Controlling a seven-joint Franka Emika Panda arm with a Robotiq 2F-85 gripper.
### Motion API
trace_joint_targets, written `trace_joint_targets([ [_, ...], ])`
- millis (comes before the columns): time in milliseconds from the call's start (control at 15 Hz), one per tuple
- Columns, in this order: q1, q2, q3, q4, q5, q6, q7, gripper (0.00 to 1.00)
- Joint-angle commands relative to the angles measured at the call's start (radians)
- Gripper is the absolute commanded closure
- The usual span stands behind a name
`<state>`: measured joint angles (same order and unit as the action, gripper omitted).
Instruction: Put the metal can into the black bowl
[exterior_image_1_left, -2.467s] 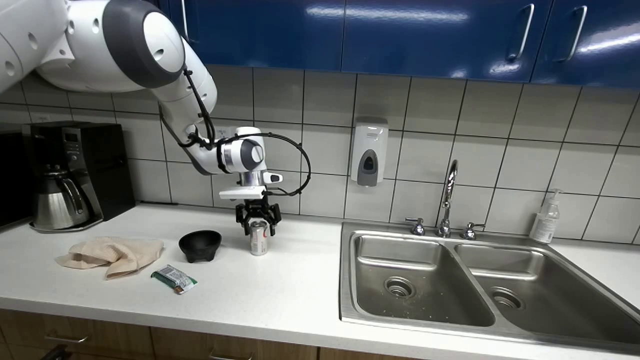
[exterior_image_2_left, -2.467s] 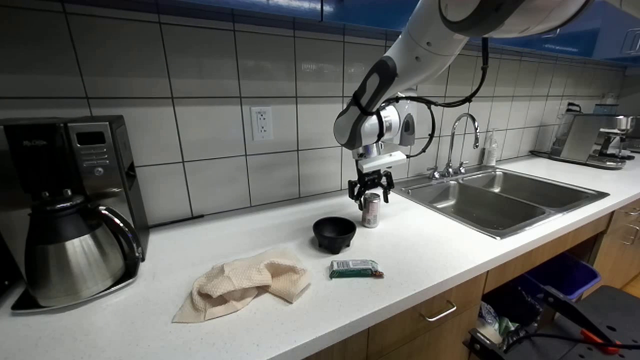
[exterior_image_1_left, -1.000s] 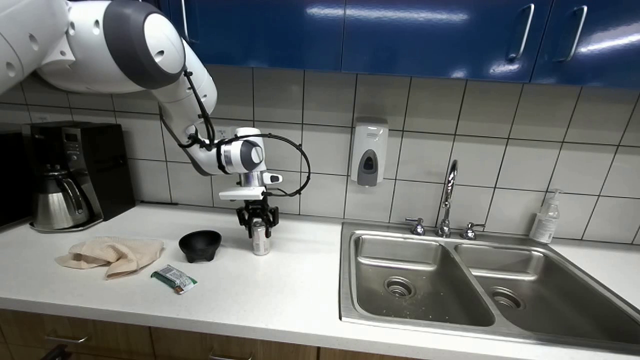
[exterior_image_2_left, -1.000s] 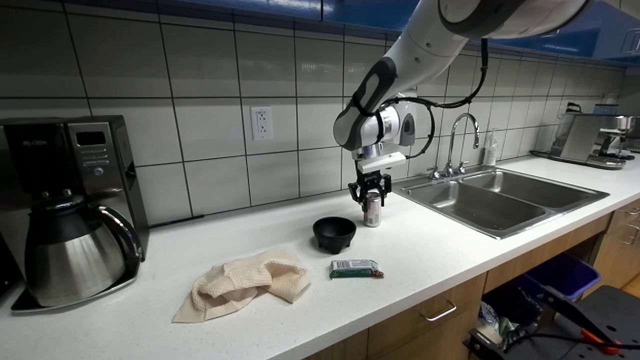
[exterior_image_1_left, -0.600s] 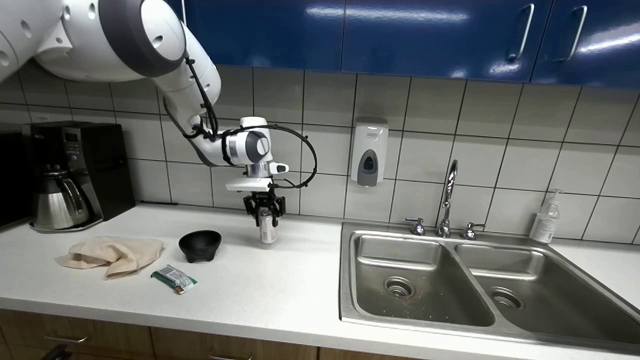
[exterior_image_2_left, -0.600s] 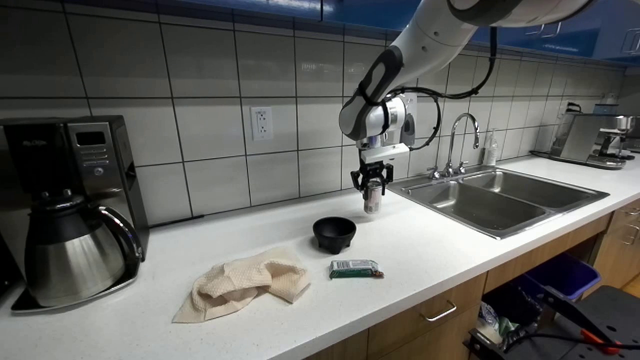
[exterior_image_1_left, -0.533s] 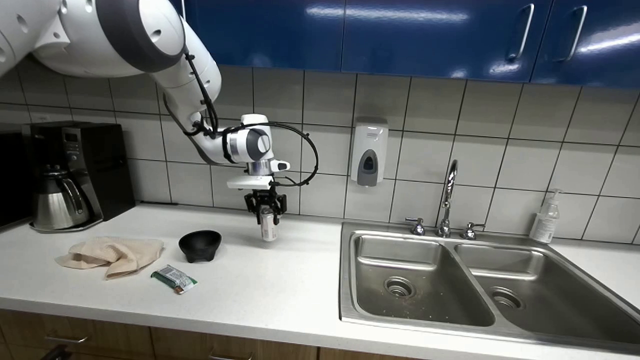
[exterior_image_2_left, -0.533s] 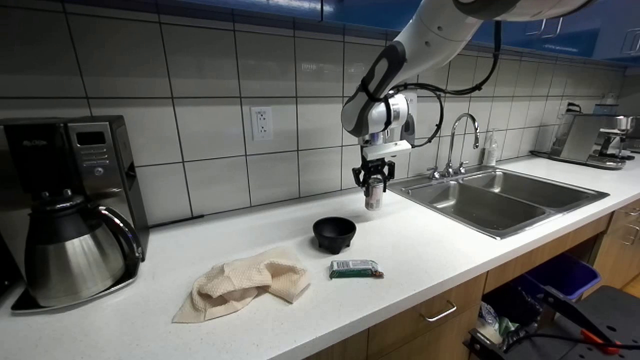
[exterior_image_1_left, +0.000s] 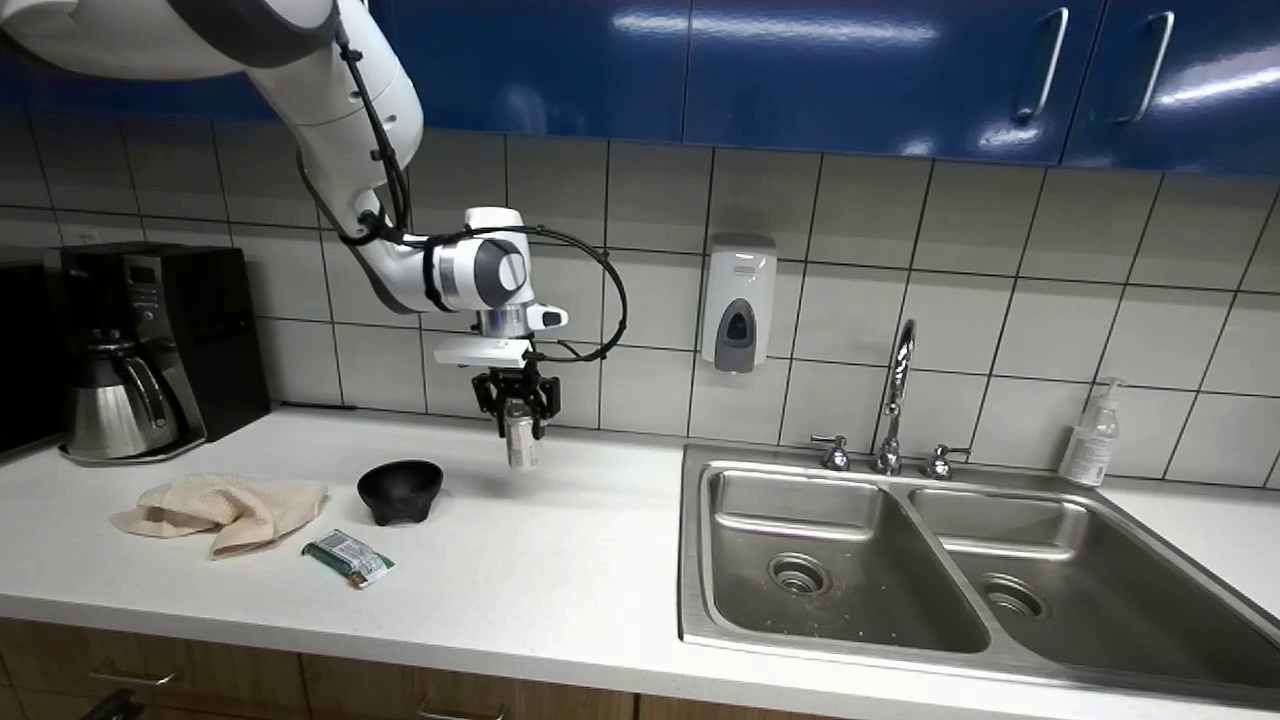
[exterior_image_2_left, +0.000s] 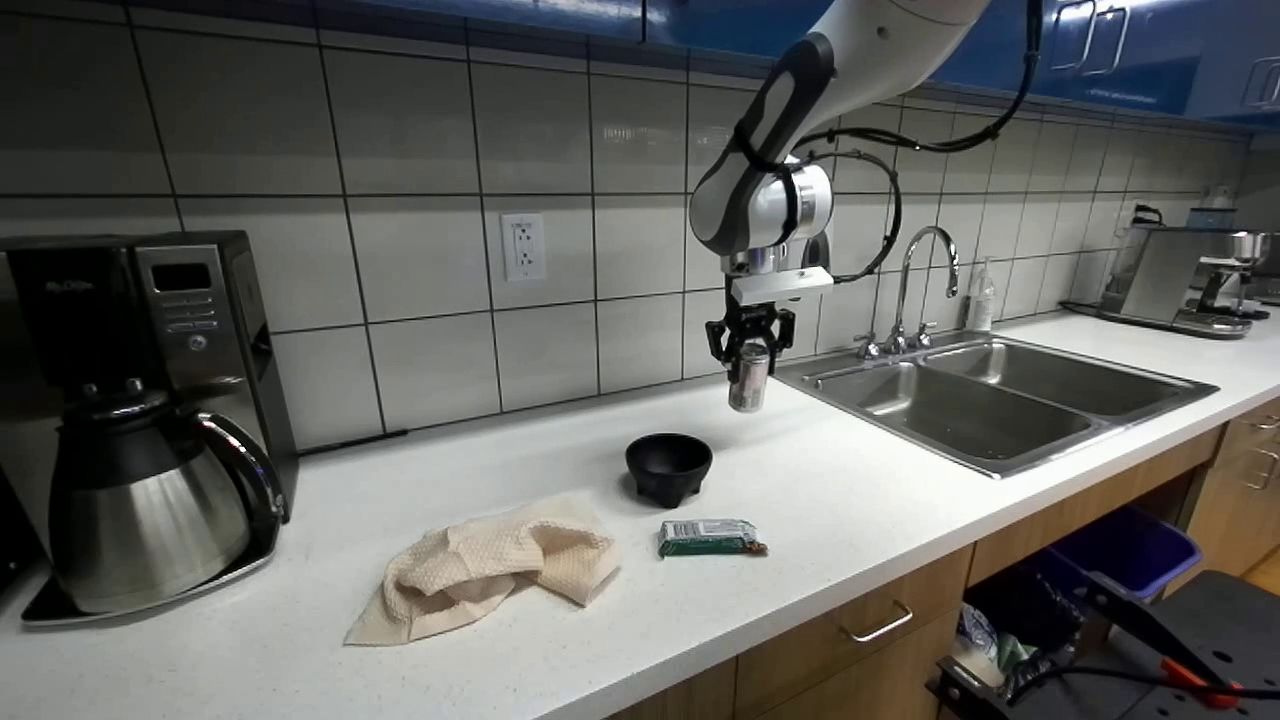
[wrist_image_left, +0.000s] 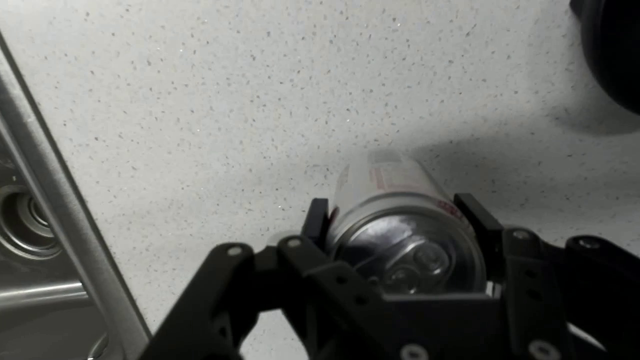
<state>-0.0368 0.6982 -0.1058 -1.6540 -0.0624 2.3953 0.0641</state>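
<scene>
Gripper (exterior_image_1_left: 519, 422) has the metal can (exterior_image_2_left: 748, 382) — fingers (wrist_image_left: 316, 220) spread just its width, one against each side — held slightly tilted above the white countertop (exterior_image_1_left: 580, 570), between the black bowl (exterior_image_1_left: 400, 492) and the steel sink (exterior_image_1_left: 950, 560).

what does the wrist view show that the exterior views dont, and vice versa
Only the wrist view: the pull tab on top of the metal can.
Only the exterior views: the coffee carafe, beige cloth, green-and-white packet and faucet.
Shared: the gripper holding the metal can, the counter, the sink and the black bowl, the last two cut off by the wrist view's edges.
</scene>
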Motion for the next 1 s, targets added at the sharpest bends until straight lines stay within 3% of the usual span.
trace_joint_targets([
  [0,0.008,-0.115,0.023,-0.137,-0.002,0.051,-0.012,0.6],
  [467,0.035,-0.206,0.058,-0.259,0.0,0.094,-0.021,0.6],
  [933,0.074,-0.238,0.088,-0.306,-0.005,0.118,-0.016,0.6],
])
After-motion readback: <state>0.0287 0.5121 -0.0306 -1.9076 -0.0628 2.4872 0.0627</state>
